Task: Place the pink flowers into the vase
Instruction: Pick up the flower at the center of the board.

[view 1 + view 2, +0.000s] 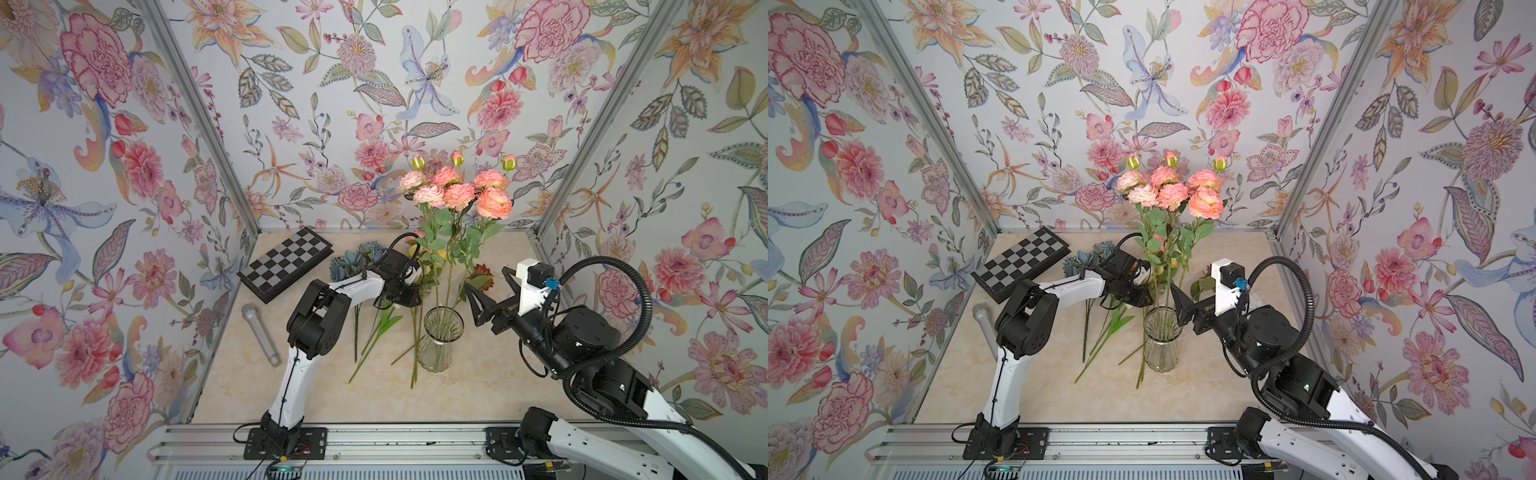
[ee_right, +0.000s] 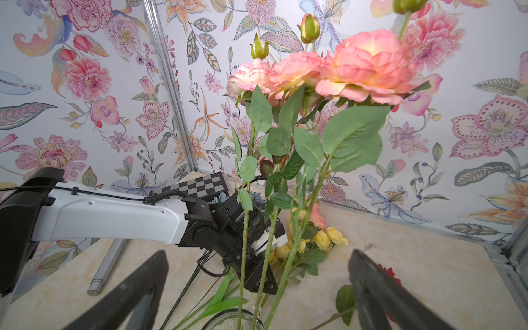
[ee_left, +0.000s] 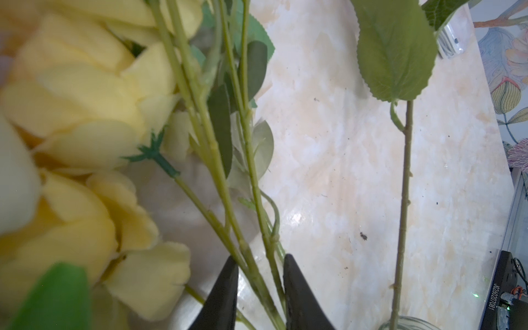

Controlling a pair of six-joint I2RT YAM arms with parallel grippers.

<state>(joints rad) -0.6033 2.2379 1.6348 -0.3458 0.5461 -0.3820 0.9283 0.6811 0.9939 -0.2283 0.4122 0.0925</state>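
- The left claw (image 3: 260,258) is partly closed around two thin green stems of the pale yellow flowers. Its two black fingers (image 3: 225,291) stand on either side of the stems, not yet pressing them.
- The salmon-pink ruffled flowers stand upright in the clear ribbed glass vase (image 1: 436,357), with blooms and buds high above both claws. Their stems rise just beside the left claw, outside its grip.
- The vase stands on the beige marbled worktop (image 1: 332,395), between the two claws and lower than the right one.
- The right claw (image 1: 485,277) is spread wide and holds nothing. It sits opposite the left claw with the pink flowers' stems between them, near the vase rim but apart from it.
- Pale yellow fabric blooms (image 3: 85,137) lie on the worktop just under the left claw.
- A black-and-grey folded chessboard (image 1: 286,262) and a silver metal cylinder (image 1: 262,334) lie well apart from the left claw, on its side away from the vase.
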